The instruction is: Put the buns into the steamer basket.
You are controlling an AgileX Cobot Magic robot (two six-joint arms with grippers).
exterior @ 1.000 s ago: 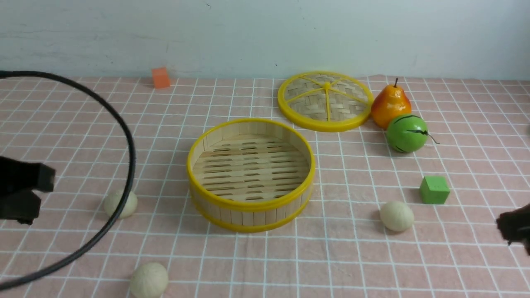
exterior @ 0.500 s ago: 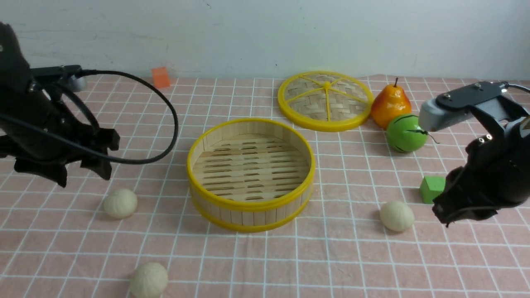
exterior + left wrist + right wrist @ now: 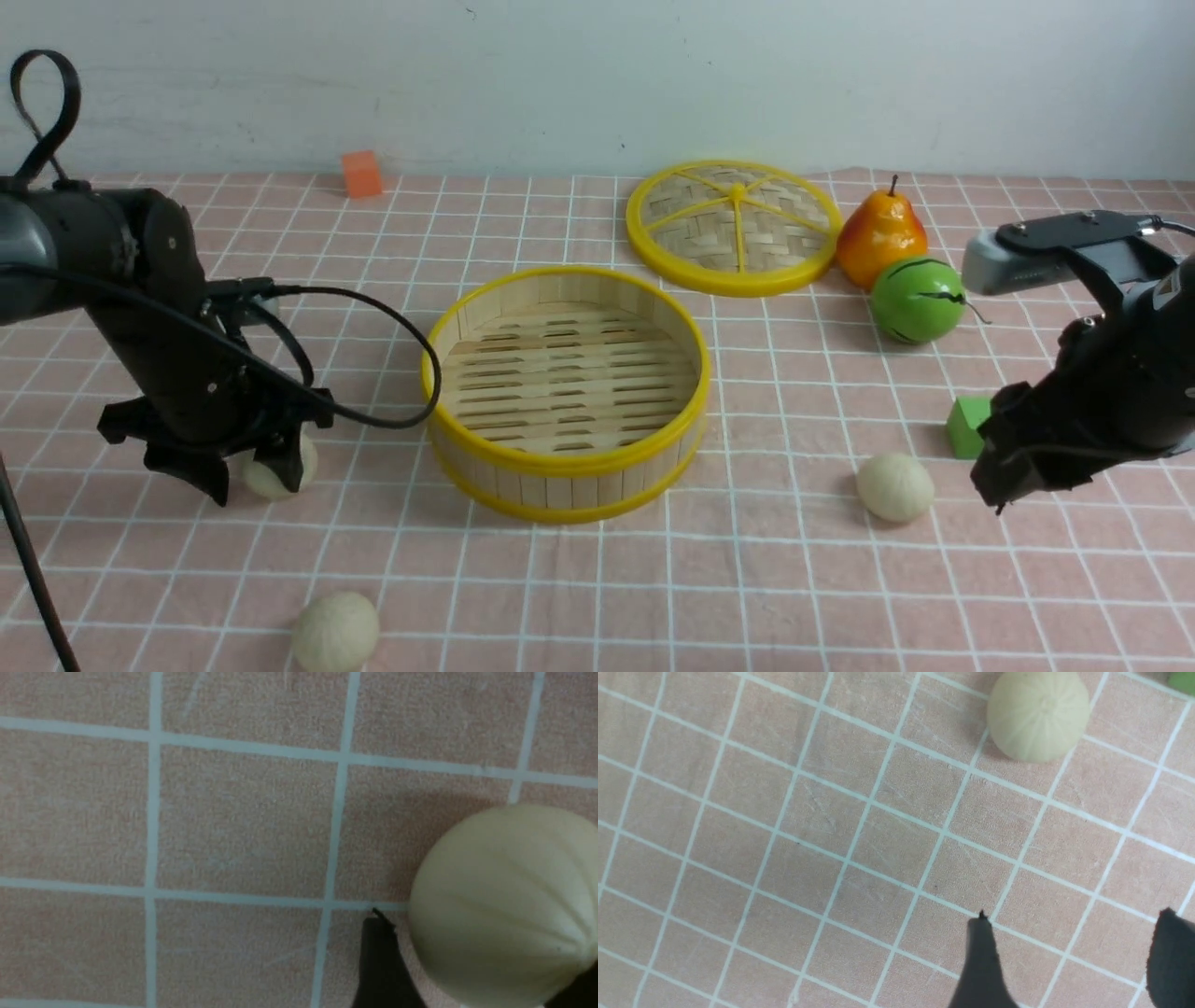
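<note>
Your left fingers [image 3: 380, 963] are standing spread, one on each side of the left bun [image 3: 264, 476]. That bun is sitting on the surface [image 3: 747, 579] just left of the steamer basket [image 3: 565, 471]. Whether either finger is touching it cannot be told. Your right fingers [image 3: 983, 966] are standing apart with nothing between them, hovering over the surface near the right bun [image 3: 894, 487] and clear of it. That bun is lying to the right of the basket, near a green cube [image 3: 966, 425]. The third bun [image 3: 336, 632] is lying at the near edge, in front of the basket and to its left, well apart from both arms. The basket is sitting open side up, and all three buns are lying outside it.
</note>
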